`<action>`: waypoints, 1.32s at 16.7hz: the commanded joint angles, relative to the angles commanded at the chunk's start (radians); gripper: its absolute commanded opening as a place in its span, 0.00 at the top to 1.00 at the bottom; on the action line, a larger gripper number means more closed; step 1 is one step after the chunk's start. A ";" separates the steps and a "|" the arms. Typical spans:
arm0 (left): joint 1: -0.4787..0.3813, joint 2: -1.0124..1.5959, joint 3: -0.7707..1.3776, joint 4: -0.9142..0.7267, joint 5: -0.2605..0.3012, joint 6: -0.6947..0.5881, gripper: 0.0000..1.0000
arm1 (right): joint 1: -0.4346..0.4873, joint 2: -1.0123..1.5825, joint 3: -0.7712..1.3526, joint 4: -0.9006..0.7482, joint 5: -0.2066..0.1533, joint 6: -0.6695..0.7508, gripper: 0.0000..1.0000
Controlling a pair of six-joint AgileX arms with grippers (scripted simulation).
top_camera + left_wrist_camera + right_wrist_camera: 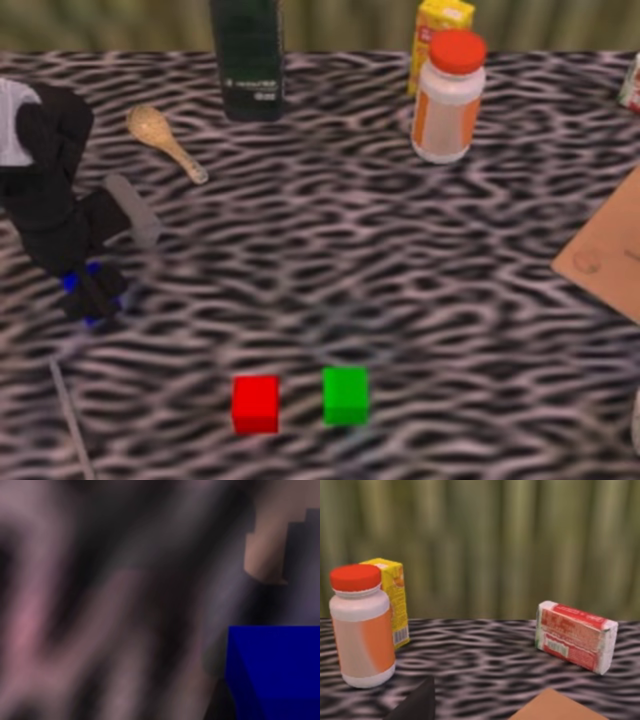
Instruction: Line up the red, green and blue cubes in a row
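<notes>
My left gripper (93, 293) is down near the tabletop's left edge over the blue cube (272, 672); I can't tell its grip. The red cube (255, 403) and green cube (345, 395) sit side by side, apart, near the front edge.

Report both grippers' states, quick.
Left gripper: low at the table's left, around the blue cube; grip cannot be told.
Right gripper: one finger in view at the bottom of its wrist picture, nothing held in sight.

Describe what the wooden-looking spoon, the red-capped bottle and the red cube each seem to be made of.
Spoon: probably wood, matte, by its pale tan speckled surface. Red-capped bottle: likely smooth plastic, with a white body, orange label and soft sheen. Red cube: plain uniform colour, perhaps plastic or painted wood; the look leaves it open.
</notes>
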 joint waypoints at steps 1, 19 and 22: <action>0.000 0.000 0.000 0.000 0.000 0.000 1.00 | 0.000 0.000 0.000 0.000 0.000 0.000 0.00; -0.026 -0.140 0.168 -0.295 0.017 -0.028 1.00 | 0.000 0.000 0.000 0.000 0.000 0.000 0.00; -0.157 -0.082 0.259 -0.339 0.017 -0.064 1.00 | 0.000 0.000 0.000 0.000 0.000 0.000 0.00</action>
